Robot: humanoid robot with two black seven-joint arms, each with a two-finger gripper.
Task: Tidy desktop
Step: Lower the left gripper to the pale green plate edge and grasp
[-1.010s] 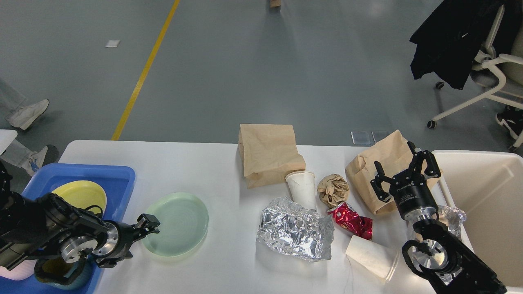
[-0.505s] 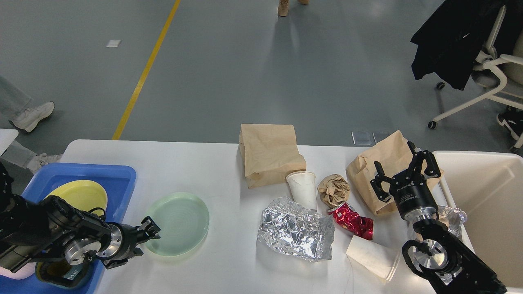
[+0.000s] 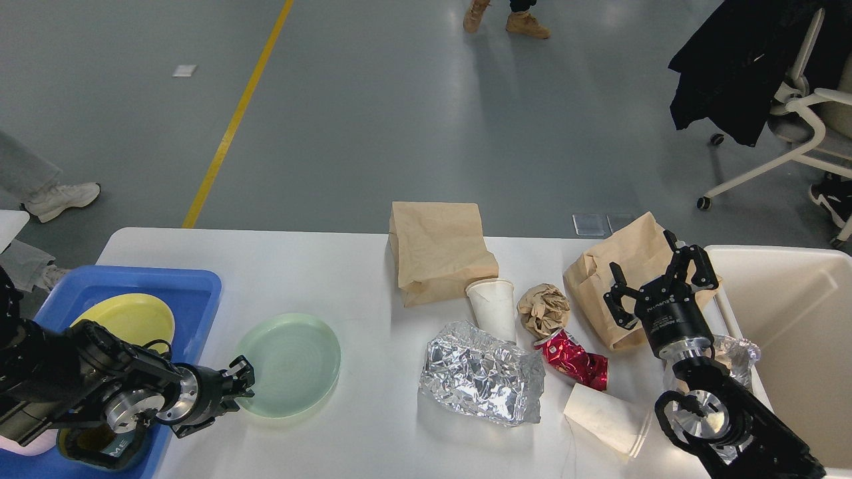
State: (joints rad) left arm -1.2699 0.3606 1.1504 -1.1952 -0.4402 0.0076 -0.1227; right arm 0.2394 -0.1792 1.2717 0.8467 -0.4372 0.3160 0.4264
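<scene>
- Desktop (image 3: 346,266): white, round-cornered, filling the lower half of the head view; all places below are given relative to it.
- Blue tray (image 3: 193,293): on its left end, holding a yellow plate (image 3: 130,318).
- Green plate (image 3: 293,362): on the desktop just right of the tray.
- Left gripper (image 3: 241,379): at the near-left rim of the green plate; fingers seen small and dark, so whether they are apart or together cannot be told. Letters "ME" show on the arm's lower housing; the rest is hidden.
- Flat bag (image 3: 439,249): at the desktop's far edge, near the middle.
- Cup lying on its side: touching the bag's near corner.
- Paper ball (image 3: 544,308): just right of that cup.
- Red can (image 3: 574,360): crushed, nearer than the ball; its print is unreadable.
- Foil (image 3: 480,380): crumpled, left of the can.
- Tipped cup (image 3: 607,418): near the front edge, right of the foil.
- Second bag (image 3: 619,273): toward the desktop's right end.
- Right gripper (image 3: 659,283): above the second bag, fingers spread apart, holding nothing; white lettering on its body is too small to read.
- Cream bin (image 3: 792,313): beyond the right end.
</scene>
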